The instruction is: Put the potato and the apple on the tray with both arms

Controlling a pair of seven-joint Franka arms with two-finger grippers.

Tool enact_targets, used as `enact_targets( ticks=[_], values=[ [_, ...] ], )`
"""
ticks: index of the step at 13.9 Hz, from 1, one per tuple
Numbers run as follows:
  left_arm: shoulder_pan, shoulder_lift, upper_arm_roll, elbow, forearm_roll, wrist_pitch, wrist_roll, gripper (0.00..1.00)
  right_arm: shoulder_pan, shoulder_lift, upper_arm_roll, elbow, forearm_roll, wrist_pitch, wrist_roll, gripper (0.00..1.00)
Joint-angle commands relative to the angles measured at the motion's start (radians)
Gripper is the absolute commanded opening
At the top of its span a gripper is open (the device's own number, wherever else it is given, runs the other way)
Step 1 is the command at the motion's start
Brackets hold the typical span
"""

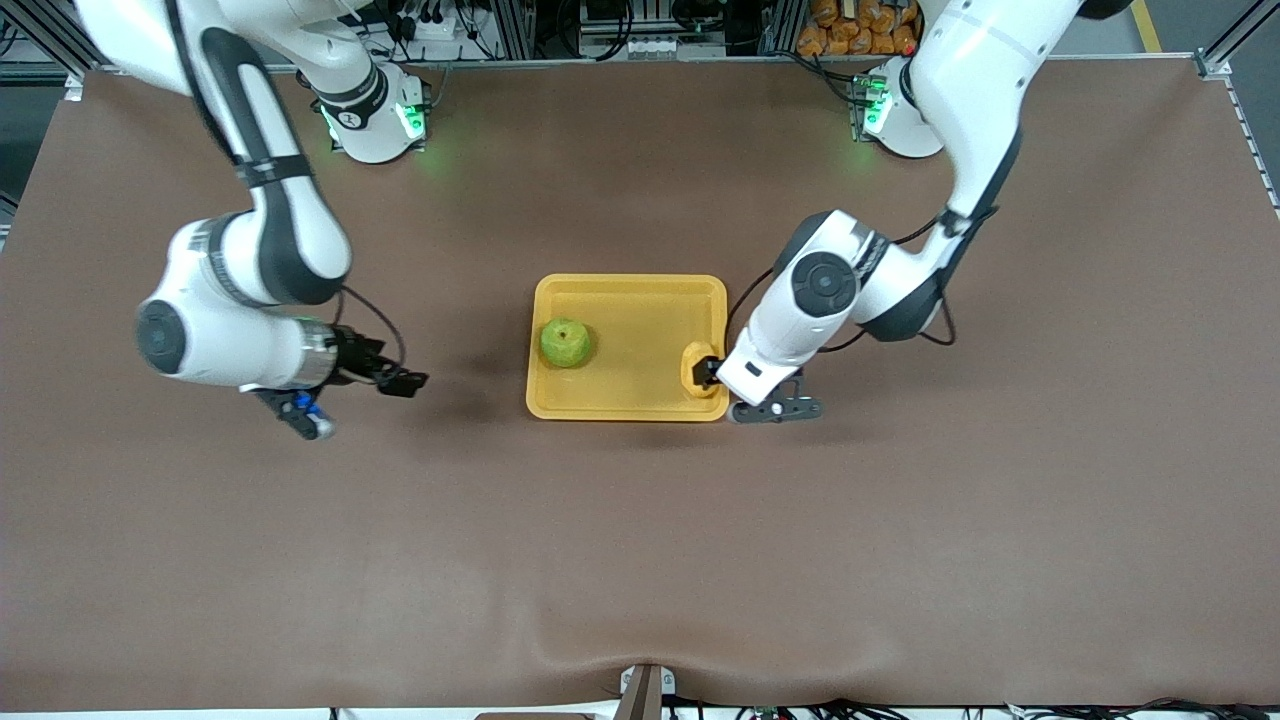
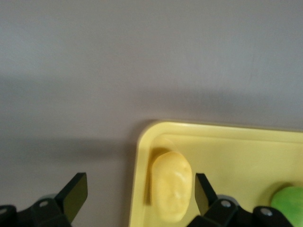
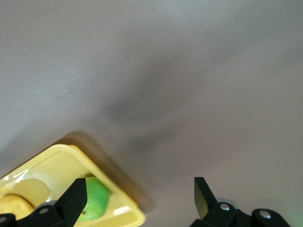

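Observation:
The yellow tray (image 1: 640, 290) lies mid-table. The green apple (image 1: 565, 342) rests in it at the right arm's end. The yellow potato (image 1: 692, 368) lies in the tray's corner at the left arm's end, nearer the front camera. My left gripper (image 1: 712, 375) is well above that corner, open. In the left wrist view the potato (image 2: 171, 186) lies in the tray (image 2: 236, 142) between the spread fingers of the gripper (image 2: 139, 194); the apple (image 2: 289, 201) shows beside it. My right gripper (image 1: 400, 382) hangs open and empty over the bare table beside the tray; its wrist view (image 3: 139, 196) shows the apple (image 3: 97, 198) and tray rim (image 3: 118, 198).
The brown table cover (image 1: 640, 560) spreads wide around the tray. The arm bases (image 1: 375, 115) stand at the table's edge farthest from the front camera. A pile of orange things (image 1: 860, 25) sits off the table near the left arm's base.

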Motion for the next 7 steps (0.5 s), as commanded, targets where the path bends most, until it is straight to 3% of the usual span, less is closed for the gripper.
enact_targets(
  ticks=[1, 4, 7],
  values=[
    [0.074, -0.151, 0.005, -0.015, 0.020, -0.134, 0.057, 1.00, -0.121, -0.061, 0.021, -0.038, -0.006, -0.013, -0.211, 1.00],
    [0.194, -0.271, 0.003, -0.015, 0.018, -0.257, 0.182, 1.00, -0.198, -0.135, 0.016, -0.043, -0.029, -0.100, -0.345, 1.00],
    [0.307, -0.369, 0.000, -0.013, 0.011, -0.319, 0.235, 1.00, -0.209, -0.225, 0.019, -0.037, -0.206, -0.138, -0.378, 1.00]
  ],
)
